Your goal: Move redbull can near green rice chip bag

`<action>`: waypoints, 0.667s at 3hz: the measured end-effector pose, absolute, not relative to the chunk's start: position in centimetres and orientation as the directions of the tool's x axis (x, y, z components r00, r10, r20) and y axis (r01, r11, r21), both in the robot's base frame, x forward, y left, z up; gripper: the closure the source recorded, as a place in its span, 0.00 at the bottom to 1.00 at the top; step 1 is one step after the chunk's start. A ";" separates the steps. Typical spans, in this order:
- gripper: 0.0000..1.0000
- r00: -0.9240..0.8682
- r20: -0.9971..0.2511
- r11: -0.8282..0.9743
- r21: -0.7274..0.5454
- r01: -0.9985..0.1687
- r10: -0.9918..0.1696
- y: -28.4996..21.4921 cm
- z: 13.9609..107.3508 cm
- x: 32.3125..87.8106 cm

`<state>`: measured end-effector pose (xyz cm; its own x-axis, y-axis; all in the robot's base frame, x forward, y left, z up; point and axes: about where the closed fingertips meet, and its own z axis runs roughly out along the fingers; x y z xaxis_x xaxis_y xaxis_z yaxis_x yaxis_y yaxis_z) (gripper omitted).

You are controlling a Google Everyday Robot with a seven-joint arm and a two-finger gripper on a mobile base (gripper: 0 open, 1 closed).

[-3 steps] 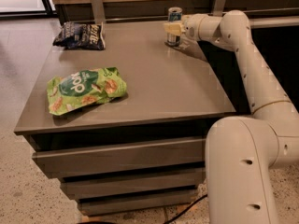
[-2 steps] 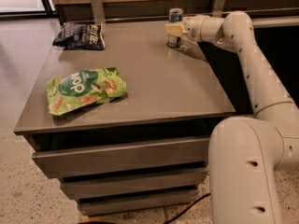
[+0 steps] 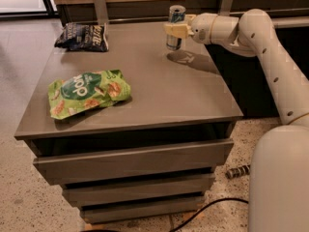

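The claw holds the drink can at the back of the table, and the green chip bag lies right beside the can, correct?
The camera view shows the gripper holding the redbull can at the back of the table, but the green rice chip bag lies far from it, near the front left corner.

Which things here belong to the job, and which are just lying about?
Job: can, gripped by the gripper at the table's far right; green bag, front left.
Lying about: dark bag, far left; cable on the floor.
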<state>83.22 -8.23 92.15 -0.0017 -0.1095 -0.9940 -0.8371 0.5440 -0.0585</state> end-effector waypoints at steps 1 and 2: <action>1.00 0.014 -0.997 0.460 -0.048 -0.887 -0.077 -4.9 92.8 79.4; 1.00 0.005 -0.998 0.392 -0.030 -0.919 -0.064 -2.3 93.0 75.7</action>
<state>75.70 -2.29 93.05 0.0051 -0.0638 -0.9980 -0.9193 0.3925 -0.0297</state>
